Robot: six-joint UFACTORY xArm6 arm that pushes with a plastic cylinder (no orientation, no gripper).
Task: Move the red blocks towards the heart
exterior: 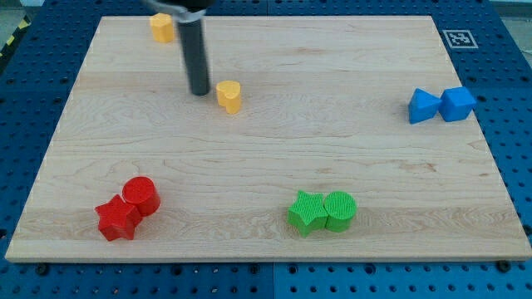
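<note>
Tip-wise, my tip [199, 91] is a bare rod with nothing to spread or pinch, standing just left of the yellow heart [229, 96]. Both red blocks, a cylinder [141, 195] and a star [117, 219], touch at the board's [349, 141] lower left, well apart from it. Pushing the pair off-centre would likely split them.

A robotics lab bench, by the look of it — a pale wooden table [266, 158] lies on a blue perforated base [507, 83], and a black-and-white marker [459, 37] sits at the table's top right corner — small coloured blocks [129, 208] are scattered on the wood.
</note>
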